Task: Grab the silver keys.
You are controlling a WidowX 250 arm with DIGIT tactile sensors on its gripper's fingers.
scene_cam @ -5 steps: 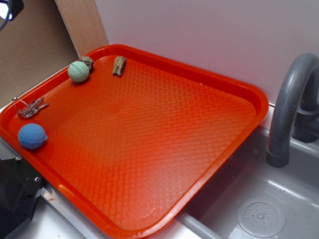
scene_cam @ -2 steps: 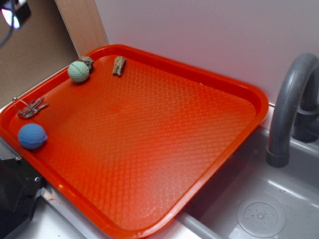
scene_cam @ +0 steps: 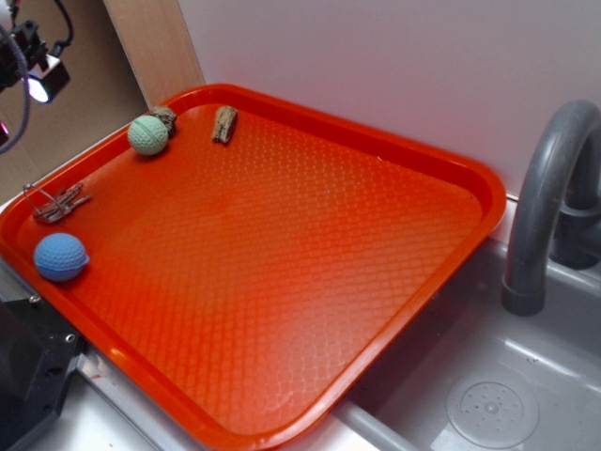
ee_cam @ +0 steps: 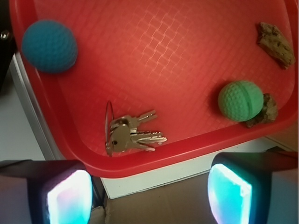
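The keys [ee_cam: 131, 134], thin, stiff, light and likely slippery, are best pinched across the bunched blades by the wide-open, empty end effector [ee_cam: 149, 191].

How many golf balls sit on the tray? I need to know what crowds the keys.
2. The blue golf ball lies near the tray's front left rim, beside the silver keys; the green golf ball sits at the far left corner, touching a bark piece.
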